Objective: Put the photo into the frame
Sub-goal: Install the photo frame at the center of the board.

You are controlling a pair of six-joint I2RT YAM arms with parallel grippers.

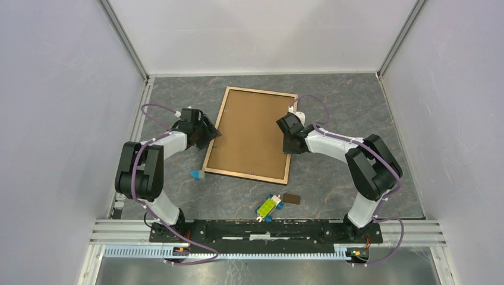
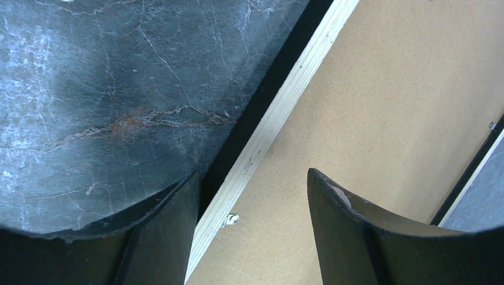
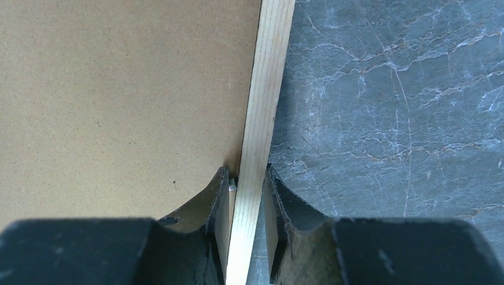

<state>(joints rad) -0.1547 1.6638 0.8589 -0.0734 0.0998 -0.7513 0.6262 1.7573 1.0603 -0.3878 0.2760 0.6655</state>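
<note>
The frame [image 1: 246,173] lies back-up on the marble table, light wood rails around a plain brown backing board [image 1: 252,130]. The photo is hidden from every view. My left gripper [image 1: 209,135] stands open astride the frame's left rail [image 2: 279,113], one finger over the table and the other over the board, with a small metal tab [image 2: 233,219] between them. My right gripper [image 1: 289,142] is shut on the frame's right rail [image 3: 270,71]. Its right fingertip sits against the wood, a small metal tab is between the left fingertip and the wood, and the board [image 3: 119,89] is to the left.
Near the front of the table lie a small blue piece [image 1: 197,174], a lime-green toy car with blue [image 1: 268,207] wheels and a small dark brown block [image 1: 291,198]. White walls close in the table on three sides.
</note>
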